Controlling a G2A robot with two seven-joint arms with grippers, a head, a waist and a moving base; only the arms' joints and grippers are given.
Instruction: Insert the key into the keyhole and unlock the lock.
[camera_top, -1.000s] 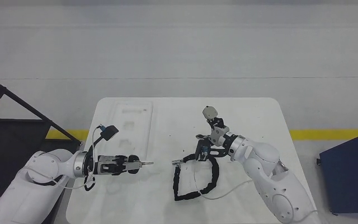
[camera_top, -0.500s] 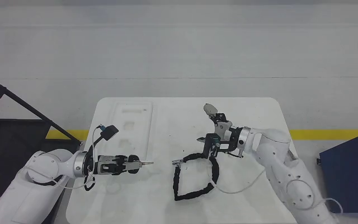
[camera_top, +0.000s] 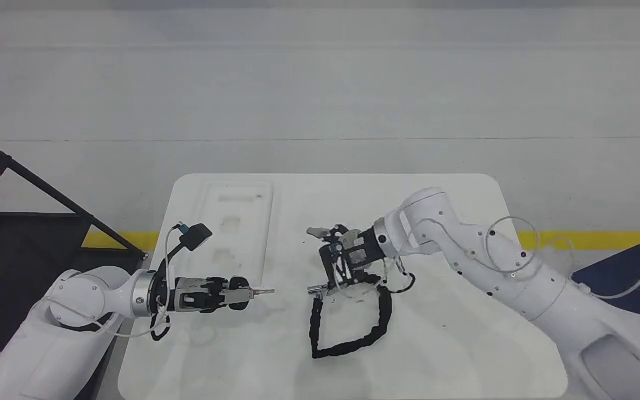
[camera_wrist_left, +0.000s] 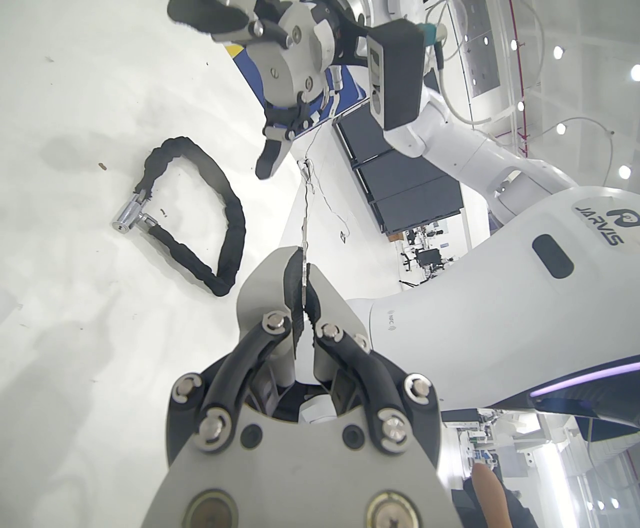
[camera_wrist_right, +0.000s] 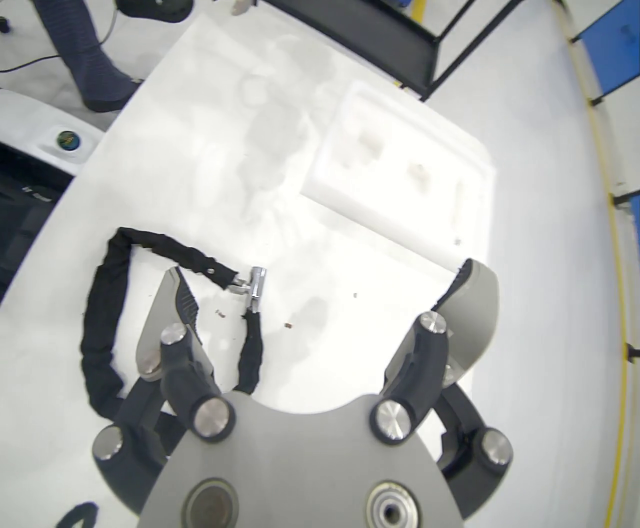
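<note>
A black fabric-covered chain lock lies in a loop on the white table, with its small silver lock body at the open end; both are also in the wrist views: lock body, lock body. My left gripper hovers to the left of the lock, shut on a thin metal key whose tip points toward the lock body. My right gripper is open just above and behind the lock body, its fingers spread wide with nothing between them.
A white foam tray lies at the back left of the table, with its shallow pockets visible as tray. Small brown specks dot the table near the lock. The right half of the table has my right arm reaching over it.
My right arm has swung leftward and turned over, bringing its open gripper from right of the chain to above the lock body. The left gripper with the key has stayed still.
</note>
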